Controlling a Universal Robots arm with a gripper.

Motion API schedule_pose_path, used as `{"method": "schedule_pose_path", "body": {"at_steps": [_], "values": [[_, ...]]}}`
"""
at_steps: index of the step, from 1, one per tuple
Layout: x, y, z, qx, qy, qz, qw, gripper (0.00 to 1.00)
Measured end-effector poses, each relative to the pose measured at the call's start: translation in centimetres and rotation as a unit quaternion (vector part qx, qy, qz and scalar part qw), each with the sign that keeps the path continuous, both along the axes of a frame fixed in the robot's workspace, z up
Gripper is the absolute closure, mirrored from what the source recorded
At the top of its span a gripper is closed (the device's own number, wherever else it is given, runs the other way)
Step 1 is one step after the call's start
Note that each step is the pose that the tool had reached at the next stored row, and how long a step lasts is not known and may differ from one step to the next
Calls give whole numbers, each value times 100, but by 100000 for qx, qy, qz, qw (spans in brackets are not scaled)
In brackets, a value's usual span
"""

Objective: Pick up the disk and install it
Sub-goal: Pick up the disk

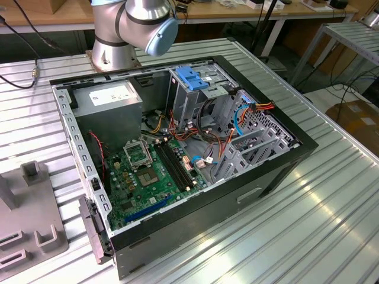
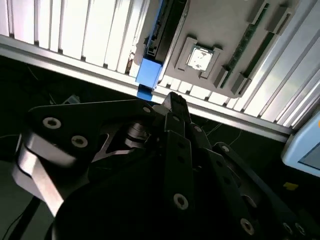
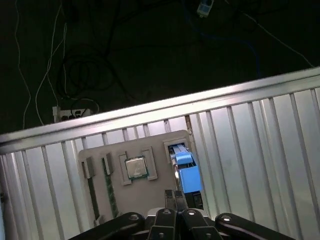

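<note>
The disk [image 3: 185, 176] is held on edge in a tray [image 3: 145, 200] slot on the bench [image 3: 250, 150], just beyond the fingers [image 3: 175, 199], which seem closed and empty; its long axis is pointed away from them

Exterior view evenly bright; glare streaks the desk [image 1: 323, 231] around four o'clock. In both wrist views desk slats blow out white; the pincer [image 2: 175, 102] is a dark silhouette.
</note>
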State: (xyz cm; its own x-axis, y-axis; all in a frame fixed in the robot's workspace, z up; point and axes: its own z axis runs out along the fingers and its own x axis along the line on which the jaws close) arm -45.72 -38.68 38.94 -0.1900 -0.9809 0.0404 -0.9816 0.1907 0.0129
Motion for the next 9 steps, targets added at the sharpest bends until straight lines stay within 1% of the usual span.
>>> {"method": "schedule_pose_path", "body": {"at_steps": [2, 5, 8, 9], "values": [[0, 0, 0, -2, -2, 1913, 99982, 89], [0, -1, -1, 0, -9, 3589, 99936, 89], [0, -1, -1, 1, -13, 5195, 99865, 89], [0, -1, -2, -1, -15, 6094, 99814, 89]]}}
